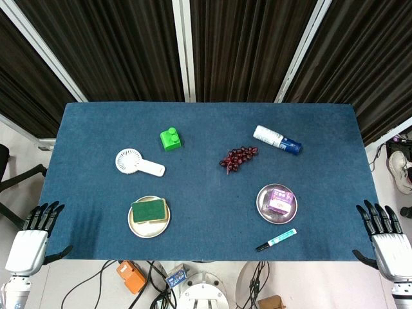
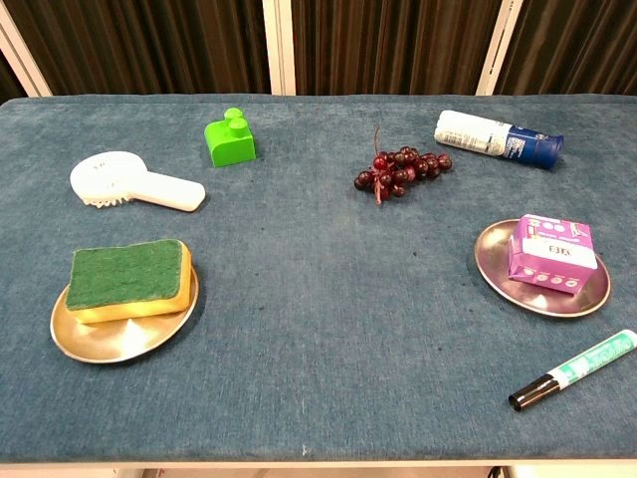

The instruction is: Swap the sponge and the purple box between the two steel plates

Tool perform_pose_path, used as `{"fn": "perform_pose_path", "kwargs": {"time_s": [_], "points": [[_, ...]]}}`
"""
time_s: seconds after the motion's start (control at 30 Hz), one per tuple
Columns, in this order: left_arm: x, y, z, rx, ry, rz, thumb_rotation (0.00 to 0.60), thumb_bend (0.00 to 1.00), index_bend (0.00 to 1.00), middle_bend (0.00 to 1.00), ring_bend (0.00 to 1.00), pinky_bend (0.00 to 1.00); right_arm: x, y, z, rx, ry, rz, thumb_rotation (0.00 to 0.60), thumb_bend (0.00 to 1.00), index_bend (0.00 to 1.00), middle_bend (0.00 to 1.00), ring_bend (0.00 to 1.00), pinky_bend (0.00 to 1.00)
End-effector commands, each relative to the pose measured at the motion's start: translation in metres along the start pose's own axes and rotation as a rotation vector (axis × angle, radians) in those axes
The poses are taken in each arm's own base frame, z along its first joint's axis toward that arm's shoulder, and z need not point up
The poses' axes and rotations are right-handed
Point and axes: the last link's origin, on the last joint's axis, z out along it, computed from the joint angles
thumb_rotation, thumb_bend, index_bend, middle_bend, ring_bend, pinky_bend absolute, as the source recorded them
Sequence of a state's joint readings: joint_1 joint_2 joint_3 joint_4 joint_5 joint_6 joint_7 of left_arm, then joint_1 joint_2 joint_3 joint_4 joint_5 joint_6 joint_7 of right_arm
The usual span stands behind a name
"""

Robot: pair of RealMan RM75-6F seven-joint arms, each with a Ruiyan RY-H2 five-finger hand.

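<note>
A green-topped yellow sponge [image 1: 149,210] [image 2: 130,280] lies on the left steel plate [image 1: 140,230] [image 2: 105,339]. The purple box [image 1: 280,201] [image 2: 552,255] lies on the right steel plate [image 1: 262,199] [image 2: 493,261]. My left hand [image 1: 33,237] hangs off the table's near left corner, fingers spread, holding nothing. Off the near right corner is my right hand [image 1: 385,238], also with fingers apart and nothing in it. Neither hand shows in the chest view.
On the blue table [image 1: 206,129]: a white hand fan [image 1: 138,163] [image 2: 134,183], a green block [image 1: 170,138] [image 2: 230,138], dark grapes [image 1: 239,157] [image 2: 401,168], a white and blue bottle [image 1: 277,140] [image 2: 498,138], a green marker [image 1: 276,239] [image 2: 574,369] near the front right.
</note>
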State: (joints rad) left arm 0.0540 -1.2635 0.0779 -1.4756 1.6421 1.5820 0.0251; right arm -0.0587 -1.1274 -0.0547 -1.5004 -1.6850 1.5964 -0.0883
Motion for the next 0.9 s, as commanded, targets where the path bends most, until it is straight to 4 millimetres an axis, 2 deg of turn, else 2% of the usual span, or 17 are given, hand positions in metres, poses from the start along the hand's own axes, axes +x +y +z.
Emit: {"fn": "perform_pose_path", "kwargs": {"time_s": [0.03,0.2,0.3,0.4,0.53,0.67,0.77,0.9], "points": [[0.000,0.000,0.000,0.001,0.001,-0.001,0.600,0.09,0.08,0.04,0.00,0.07,0.000,0.000,0.001,0.000,-0.002,0.002,0.600,0.18,0.00,0.00,0.00,0.00],[0.000,0.000,0.002,0.003,-0.003,-0.003,0.600,0.09,0.08,0.04,0.00,0.07,-0.006,-0.007,0.008,0.034,-0.012,-0.006,0.600,0.18,0.00,0.00,0.00,0.00],[0.001,-0.001,0.003,0.005,-0.009,-0.005,0.600,0.09,0.08,0.04,0.00,0.07,-0.011,-0.019,0.024,0.094,-0.040,-0.003,0.600,0.18,0.00,0.00,0.00,0.00],[0.001,-0.002,0.005,0.007,-0.011,-0.007,0.600,0.09,0.08,0.04,0.00,0.07,-0.014,-0.036,0.053,0.171,-0.063,-0.043,0.600,0.18,0.00,0.00,0.00,0.00],[0.003,-0.003,0.007,0.008,-0.009,-0.006,0.600,0.09,0.08,0.04,0.00,0.07,-0.018,-0.072,0.101,0.268,-0.119,-0.082,0.600,0.18,0.00,0.00,0.00,0.00],[0.004,-0.006,0.008,0.020,-0.008,-0.013,0.600,0.09,0.08,0.04,0.00,0.07,-0.026,-0.103,0.137,0.322,-0.173,-0.106,0.600,0.18,0.00,0.00,0.00,0.00],[0.005,-0.008,0.008,0.026,-0.005,-0.016,0.600,0.09,0.08,0.04,0.00,0.07,-0.033,-0.122,0.155,0.344,-0.197,-0.110,0.600,0.18,0.00,0.00,0.00,0.02],[0.007,-0.010,0.008,0.032,-0.002,-0.020,0.600,0.09,0.08,0.04,0.00,0.07,-0.042,-0.133,0.165,0.356,-0.235,-0.139,0.600,0.18,0.00,0.01,0.00,0.05]]}}
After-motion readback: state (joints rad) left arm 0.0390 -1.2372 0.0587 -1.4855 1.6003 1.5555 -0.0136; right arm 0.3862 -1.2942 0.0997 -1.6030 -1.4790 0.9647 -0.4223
